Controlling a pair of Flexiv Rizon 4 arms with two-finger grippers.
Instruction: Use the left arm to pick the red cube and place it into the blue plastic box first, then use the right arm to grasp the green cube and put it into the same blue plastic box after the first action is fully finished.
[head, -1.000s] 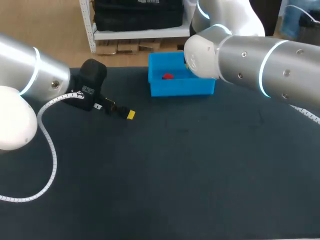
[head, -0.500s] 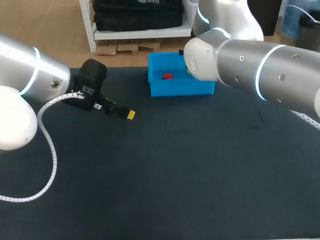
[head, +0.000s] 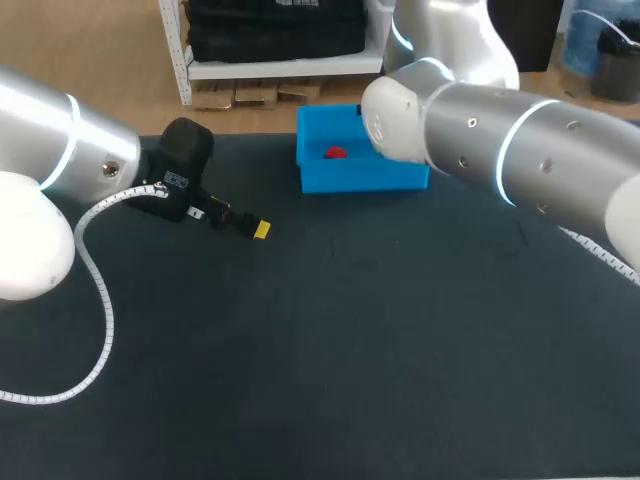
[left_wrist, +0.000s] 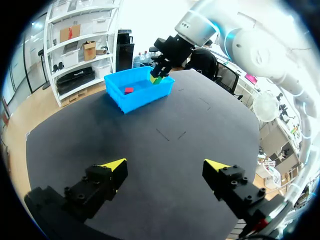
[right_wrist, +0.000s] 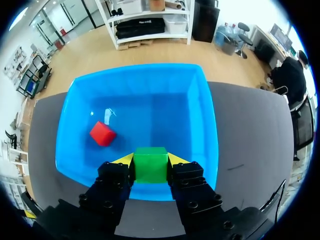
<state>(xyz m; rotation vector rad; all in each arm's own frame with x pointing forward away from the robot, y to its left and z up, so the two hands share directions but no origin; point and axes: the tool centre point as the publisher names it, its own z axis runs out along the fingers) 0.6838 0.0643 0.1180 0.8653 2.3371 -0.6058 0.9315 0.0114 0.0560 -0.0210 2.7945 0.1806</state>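
The red cube (right_wrist: 102, 133) lies on the floor of the blue plastic box (right_wrist: 210, 135); it also shows in the head view as the red cube (head: 335, 153) inside the blue box (head: 330, 178) at the table's far edge. My right gripper (right_wrist: 150, 164) is shut on the green cube (right_wrist: 150, 164) and hangs above the box's near side. From the left wrist, the green cube (left_wrist: 156, 78) is seen over the box (left_wrist: 131, 100). My left gripper (left_wrist: 165, 167) is open and holds nothing, far from the box at the table's left; one yellow fingertip (head: 262, 229) shows in the head view.
A white coiled cable (head: 100, 300) runs from my left arm over the dark table (head: 330, 340). My right arm (head: 500, 140) crosses above the table's far right and hides part of the box.
My right arm has shifted slightly left and further over the box with the green cube. The left arm has not moved.
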